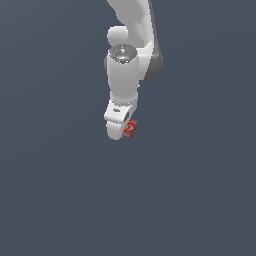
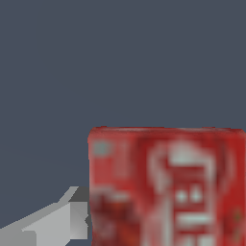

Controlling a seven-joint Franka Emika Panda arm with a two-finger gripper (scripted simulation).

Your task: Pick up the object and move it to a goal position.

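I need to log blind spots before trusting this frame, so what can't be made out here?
- Pincer tips: exterior view, hidden behind the white hand; open or shut unclear.
- Red box label: too small there; in the wrist view blurred and cut off by the frame edge.
- Goal position: no marker shows in either view.

Surface (image 1: 55, 200): one plain, dark blue-grey expanse, filling the exterior view from edge to edge.
Markings: no lines, seams or texture show on it in either view.
Shading: even in tone, near and far, left and right.
Wrist view: the same flat blue-grey (image 2: 72, 62) fills the part of the picture not covered by nearer things.
Other items: nothing else is visible on it.
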